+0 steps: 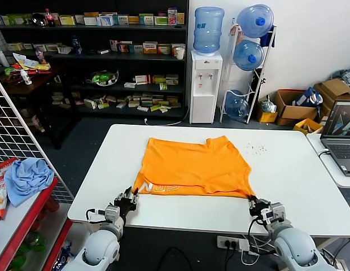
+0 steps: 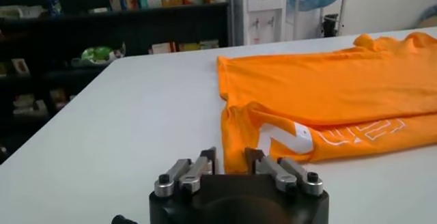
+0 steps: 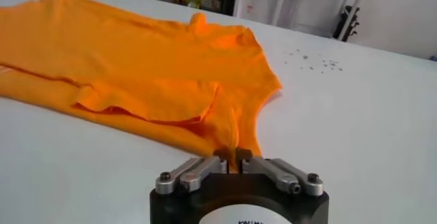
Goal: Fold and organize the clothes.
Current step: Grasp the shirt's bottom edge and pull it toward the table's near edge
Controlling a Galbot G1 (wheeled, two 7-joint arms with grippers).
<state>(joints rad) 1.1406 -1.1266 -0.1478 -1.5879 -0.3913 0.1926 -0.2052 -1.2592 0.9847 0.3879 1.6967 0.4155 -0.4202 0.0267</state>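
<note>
Right gripper [image 3: 233,156] is clenched on the near right corner of the bright orange short-sleeved cotton T-shirt [image 1: 193,166], apparently pinning the fold. Left gripper [image 2: 231,158] sits at the near left corner, fingers parted, cloth just ahead and not pinched. The shirt lies folded once, lettering along the near edge of the white rectangular table [image 1: 288,164]. Behind it are 1 water dispenser [image 1: 205,84] and dark stocked shelves [image 1: 107,56].

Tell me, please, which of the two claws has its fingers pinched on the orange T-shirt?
The right claw: its fingers meet on the orange T-shirt corner. The left claw stands open beside the other corner.
</note>
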